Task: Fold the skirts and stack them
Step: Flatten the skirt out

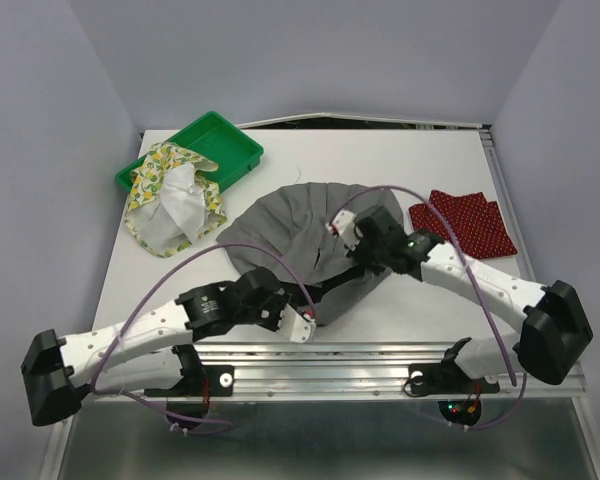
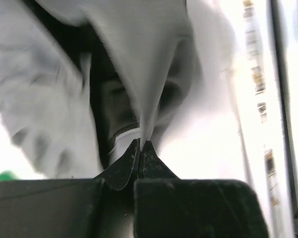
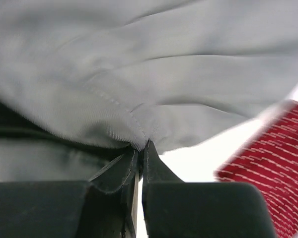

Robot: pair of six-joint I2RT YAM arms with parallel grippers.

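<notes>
The grey skirt (image 1: 295, 225) lies spread in the middle of the table. My left gripper (image 1: 302, 325) is shut on its near edge (image 2: 139, 74), lifted slightly near the table's front. My right gripper (image 1: 342, 226) is shut on the skirt's right edge (image 3: 139, 89), above the cloth. The dark red dotted skirt (image 1: 463, 222) lies folded at the right; it also shows in the right wrist view (image 3: 268, 163). The lemon-print skirt (image 1: 173, 198) hangs crumpled over the edge of the green tray at the left.
The green plastic tray (image 1: 230, 145) stands at the back left. The metal rail (image 1: 360, 360) runs along the table's front edge. The table's right edge is close beyond the red skirt.
</notes>
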